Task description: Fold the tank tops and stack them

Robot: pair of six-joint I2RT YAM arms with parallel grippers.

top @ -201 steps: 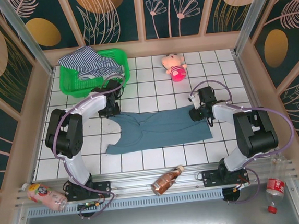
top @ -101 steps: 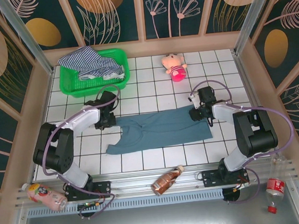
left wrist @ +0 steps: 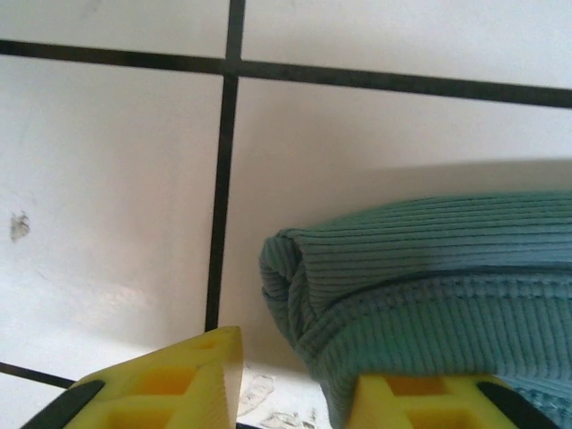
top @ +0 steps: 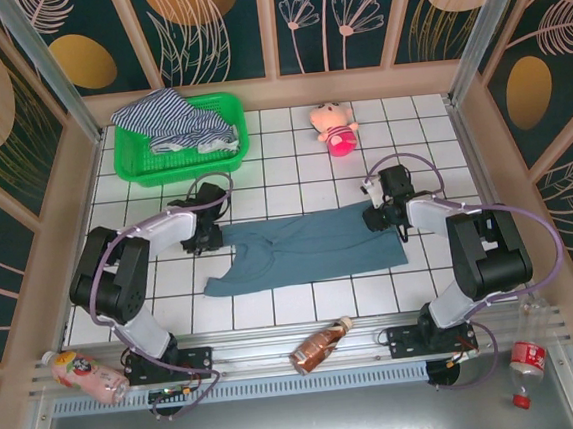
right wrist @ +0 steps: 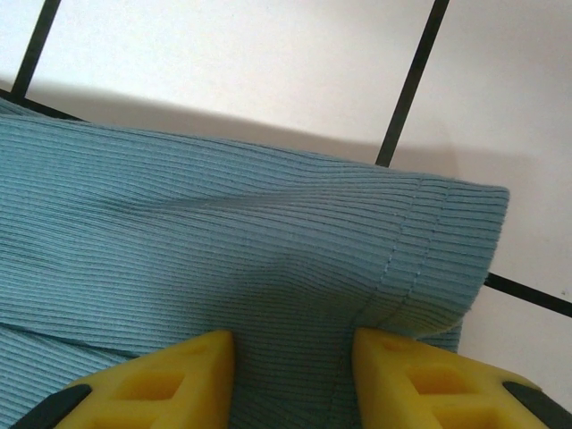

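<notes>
Teal tank top [top: 309, 245]: laid flat and lengthwise on the tiled table [top: 293, 179], between the 2 arms, with its strap end towards the left.
Striped tank top [top: 173, 119]: heaped in the green basket [top: 132, 170] at the far left; not yet folded.
Left gripper [top: 204, 238]: set at the strap end [left wrist: 393, 286]. Jaws released; bare tile is seen in the gap, and the rolled cloth lies against 1 finger only.
Right gripper [top: 375, 217]: set at the hem corner [right wrist: 447, 223]. Jaws stand apart astride the cloth, which lies slack in the gap; no pinch is shown.
Step in hand: judged to be the first fold of the teal top, with both far corners to be taken.
Method, left: the fingers should be shifted so that the rolled strap end sits fully between them, and closed low on all layers.
Method, right: the hem seam should be caught, not the single ply beside it.
Method, both: the 2 ends should be raised evenly and kept taut, so that the edge is carried over straight.
Writing, bottles: labels on the pink bottle [top: 83, 375], brown bottle [top: 321, 344] and clear bottle [top: 525, 362] are too small to be read.
Writing, tile: a faint mark [left wrist: 264, 400] between the left fingers is illegible.
</notes>
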